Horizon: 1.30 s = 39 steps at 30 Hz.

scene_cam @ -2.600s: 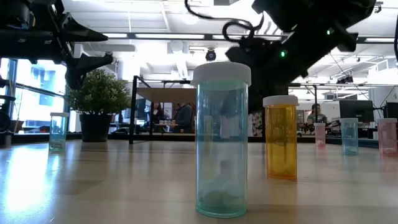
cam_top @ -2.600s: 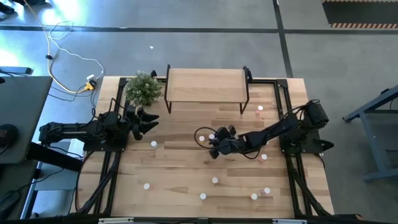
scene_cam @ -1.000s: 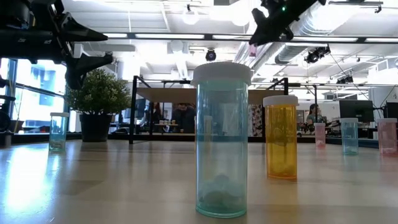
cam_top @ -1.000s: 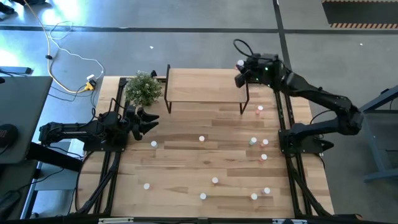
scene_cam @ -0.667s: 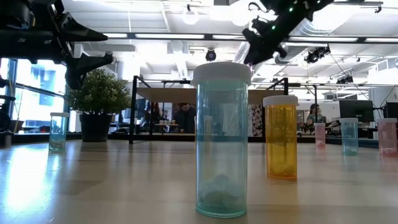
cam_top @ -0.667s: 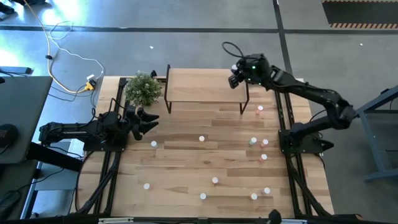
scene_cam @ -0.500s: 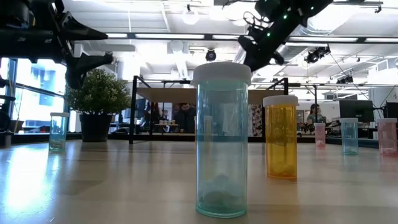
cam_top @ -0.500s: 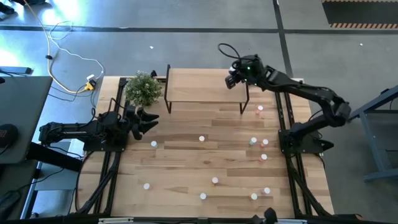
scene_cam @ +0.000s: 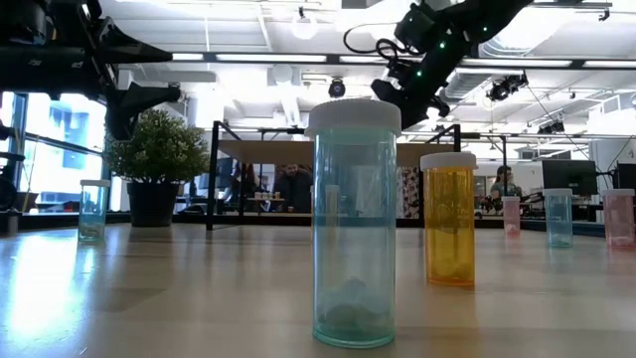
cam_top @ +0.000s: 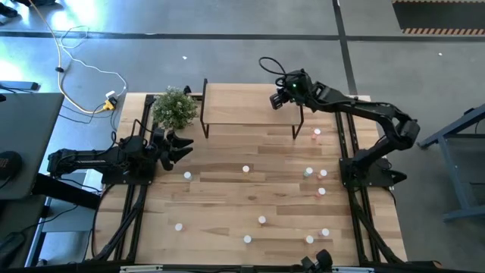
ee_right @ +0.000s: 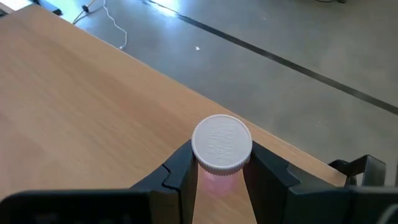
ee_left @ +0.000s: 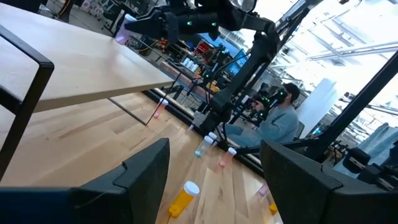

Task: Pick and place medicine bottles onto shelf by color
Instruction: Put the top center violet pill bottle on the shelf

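My right gripper (cam_top: pixel 277 100) is over the right part of the shelf (cam_top: pixel 250 104), a light-wood board on black legs at the table's far edge. It is shut on a pink medicine bottle with a white cap (ee_right: pixel 222 143). My left gripper (cam_top: pixel 184 144) is open and empty at the table's left, beside the potted plant. Several other bottles stand upright on the tabletop, among them one (cam_top: pixel 246 169) at the middle, one (cam_top: pixel 187 176) near the left gripper, and one (cam_top: pixel 317 133) by the shelf's right leg. My right gripper pinches the bottle's pink body (ee_right: pixel 217 182) just under the white cap, between its two fingers. The fingers come from above, slanting down. The bottle stands upright, cap up, over the shelf board (ee_right: pixel 81 112). Whether its base touches the board does not show.
A potted plant (cam_top: pixel 175 108) stands at the shelf's left end. In the low view a pale green bottle (scene_cam: pixel 355 224) and an orange one (scene_cam: pixel 449 219) stand close to the camera. A person (ee_left: pixel 280 121) sits beyond the table's right side.
My right gripper has carried the pink bottle from the table's middle up over the shelf. The bottle stays upright in the hold.
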Each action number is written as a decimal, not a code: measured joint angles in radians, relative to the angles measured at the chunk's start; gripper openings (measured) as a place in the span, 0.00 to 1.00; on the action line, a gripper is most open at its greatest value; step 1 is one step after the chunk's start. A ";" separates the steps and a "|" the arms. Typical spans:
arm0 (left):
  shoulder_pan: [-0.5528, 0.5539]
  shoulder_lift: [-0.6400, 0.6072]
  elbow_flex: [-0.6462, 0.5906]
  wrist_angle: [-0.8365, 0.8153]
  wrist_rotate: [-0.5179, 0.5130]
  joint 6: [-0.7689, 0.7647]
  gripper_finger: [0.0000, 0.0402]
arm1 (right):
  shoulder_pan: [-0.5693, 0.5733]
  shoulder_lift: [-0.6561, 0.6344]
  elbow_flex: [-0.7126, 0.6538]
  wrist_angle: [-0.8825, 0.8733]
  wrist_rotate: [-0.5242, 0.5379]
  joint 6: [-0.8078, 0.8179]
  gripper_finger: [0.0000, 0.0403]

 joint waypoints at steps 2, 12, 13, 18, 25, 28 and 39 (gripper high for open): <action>0.000 0.000 0.000 0.000 0.000 0.000 0.59 | -0.003 0.008 0.000 -0.001 0.003 0.000 0.26; 0.000 0.000 0.000 -0.001 0.000 0.001 0.59 | -0.009 0.015 0.000 -0.001 0.048 0.026 0.26; 0.000 0.000 0.000 -0.001 0.000 0.001 0.59 | -0.011 0.016 0.000 -0.006 0.047 0.026 0.26; 0.000 0.000 0.000 -0.001 0.000 -0.004 0.59 | -0.018 0.017 0.000 -0.031 0.026 0.047 0.26; 0.000 0.000 0.000 -0.001 0.000 -0.007 0.59 | -0.018 0.017 0.000 -0.034 0.026 0.045 0.26; 0.000 0.000 0.000 -0.001 0.000 -0.007 0.59 | -0.018 0.017 0.000 -0.035 0.026 0.045 0.26; 0.000 0.000 0.000 -0.001 0.000 -0.007 0.59 | -0.018 0.018 0.000 -0.044 0.030 0.037 0.36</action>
